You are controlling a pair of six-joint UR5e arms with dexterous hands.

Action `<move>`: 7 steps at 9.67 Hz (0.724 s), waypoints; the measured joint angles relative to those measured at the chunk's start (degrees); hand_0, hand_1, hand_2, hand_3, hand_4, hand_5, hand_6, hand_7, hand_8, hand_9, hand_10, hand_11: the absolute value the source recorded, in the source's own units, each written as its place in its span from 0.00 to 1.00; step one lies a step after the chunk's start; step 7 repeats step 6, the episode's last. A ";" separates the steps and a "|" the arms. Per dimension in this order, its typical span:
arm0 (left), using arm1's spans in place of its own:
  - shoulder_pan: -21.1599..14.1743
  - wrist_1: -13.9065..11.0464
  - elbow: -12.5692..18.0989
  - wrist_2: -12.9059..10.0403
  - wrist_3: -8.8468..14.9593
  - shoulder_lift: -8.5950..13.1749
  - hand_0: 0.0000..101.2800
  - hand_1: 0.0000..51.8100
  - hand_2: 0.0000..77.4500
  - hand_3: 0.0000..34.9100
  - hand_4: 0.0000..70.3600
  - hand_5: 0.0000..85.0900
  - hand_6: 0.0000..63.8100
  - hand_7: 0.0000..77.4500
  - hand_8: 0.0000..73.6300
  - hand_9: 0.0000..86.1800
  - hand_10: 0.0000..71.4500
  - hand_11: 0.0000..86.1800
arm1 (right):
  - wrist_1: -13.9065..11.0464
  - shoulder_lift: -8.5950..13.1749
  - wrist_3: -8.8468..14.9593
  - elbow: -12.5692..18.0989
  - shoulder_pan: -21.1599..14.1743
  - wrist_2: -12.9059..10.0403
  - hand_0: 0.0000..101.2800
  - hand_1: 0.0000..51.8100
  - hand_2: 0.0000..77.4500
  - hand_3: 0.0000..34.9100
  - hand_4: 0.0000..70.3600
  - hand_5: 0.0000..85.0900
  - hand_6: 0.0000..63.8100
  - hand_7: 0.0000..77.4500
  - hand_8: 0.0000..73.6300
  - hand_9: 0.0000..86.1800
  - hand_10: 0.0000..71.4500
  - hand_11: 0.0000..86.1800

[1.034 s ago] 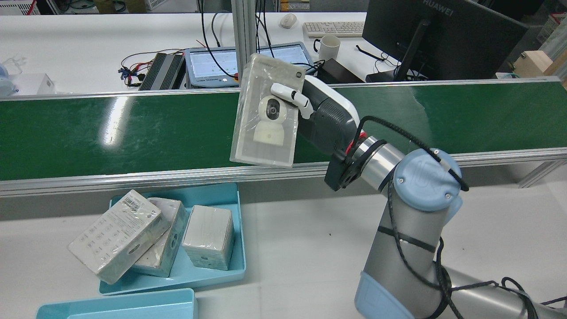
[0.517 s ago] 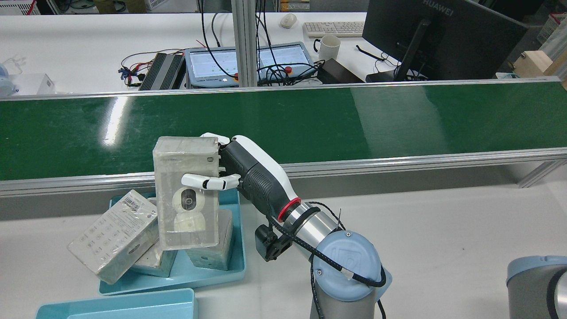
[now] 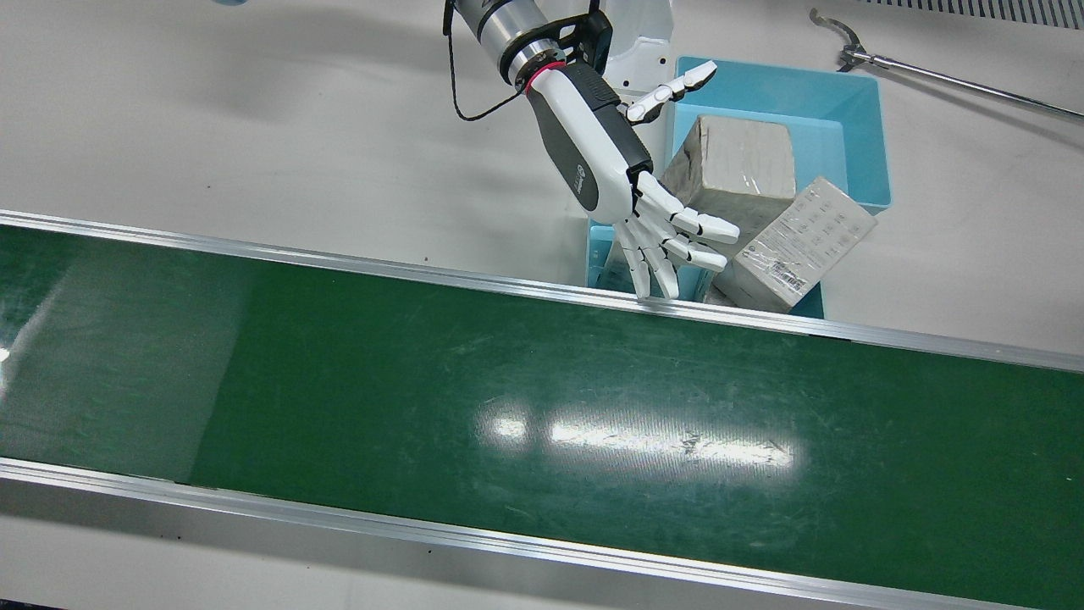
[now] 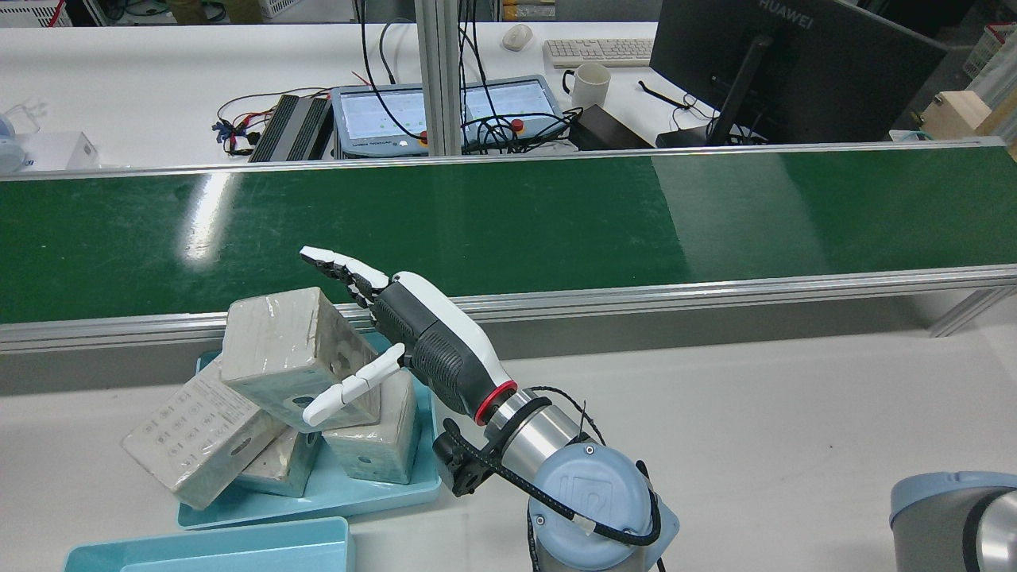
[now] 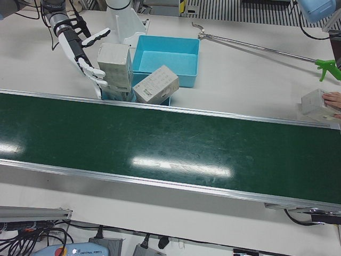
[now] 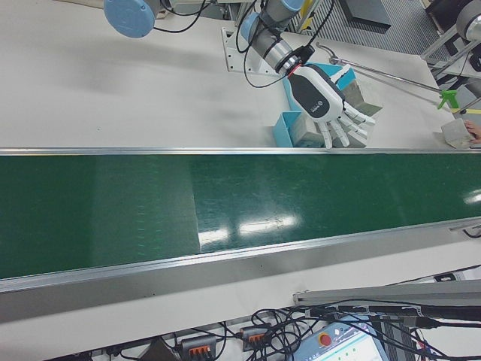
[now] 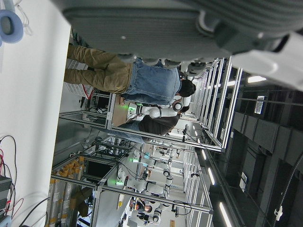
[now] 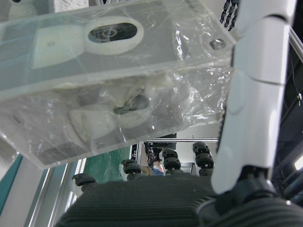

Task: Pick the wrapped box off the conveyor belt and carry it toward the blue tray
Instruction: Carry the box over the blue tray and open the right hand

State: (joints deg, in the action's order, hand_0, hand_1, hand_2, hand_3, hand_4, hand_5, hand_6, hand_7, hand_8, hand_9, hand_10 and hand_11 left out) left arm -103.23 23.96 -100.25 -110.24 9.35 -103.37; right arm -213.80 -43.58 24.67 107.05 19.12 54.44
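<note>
Lying tilted on tray (image 4: 413, 486) boxes, wrapped box (image 4: 290, 353), beside spread fingers (image 4: 343, 391).

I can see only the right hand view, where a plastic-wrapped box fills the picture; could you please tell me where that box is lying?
Observer: The plastic-wrapped box lies tilted on other wrapped boxes in the light blue plastic tray.
Operator: Thank you. Is the hand closed around it?
Observer: No. The right hand is open, its fingers stretched toward the green conveyor belt and its thumb spread beside the box.
Operator: Is anything waiting at the belt?
Observer: The belt shows nothing on it, but beside its far end a person's hand rests on a small wrapped package.
</note>
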 joint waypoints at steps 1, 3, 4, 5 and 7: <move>0.00 0.00 0.00 0.00 0.00 0.00 0.00 0.00 0.01 0.00 0.00 0.01 0.01 0.01 0.01 0.00 0.01 0.01 | -0.06 -0.07 -0.09 0.36 -0.02 0.30 0.46 0.22 0.05 0.84 0.10 0.12 0.00 0.11 0.03 0.01 0.00 0.02; 0.00 0.00 0.00 0.00 0.00 0.00 0.00 0.00 0.01 0.00 0.00 0.01 0.00 0.01 0.01 0.00 0.00 0.01 | -0.48 -1.46 -0.26 4.87 0.84 0.59 0.46 0.14 0.02 0.85 0.12 0.01 0.00 0.15 0.11 0.01 0.00 0.01; 0.00 0.00 0.00 0.00 0.00 0.00 0.00 0.00 0.01 0.00 0.00 0.01 0.01 0.01 0.01 0.00 0.01 0.01 | -1.23 -2.82 -0.29 8.41 2.26 0.63 0.46 0.14 0.02 0.85 0.15 0.01 0.00 0.15 0.11 0.01 0.00 0.01; 0.00 0.00 0.00 0.00 0.00 0.00 0.00 0.00 0.01 0.00 0.00 0.01 0.01 0.01 0.01 0.01 0.01 0.01 | -3.04 -4.95 -0.33 13.51 4.34 0.65 0.46 0.24 0.02 0.85 0.14 0.12 0.00 0.19 0.09 0.01 0.00 0.01; 0.00 0.00 0.00 0.00 0.00 0.00 0.00 0.00 0.01 0.00 0.00 0.01 0.01 0.01 0.01 0.01 0.00 0.01 | -5.39 -7.91 -0.59 19.09 7.14 0.72 0.46 0.24 0.02 0.85 0.14 0.12 0.00 0.19 0.09 0.01 0.00 0.01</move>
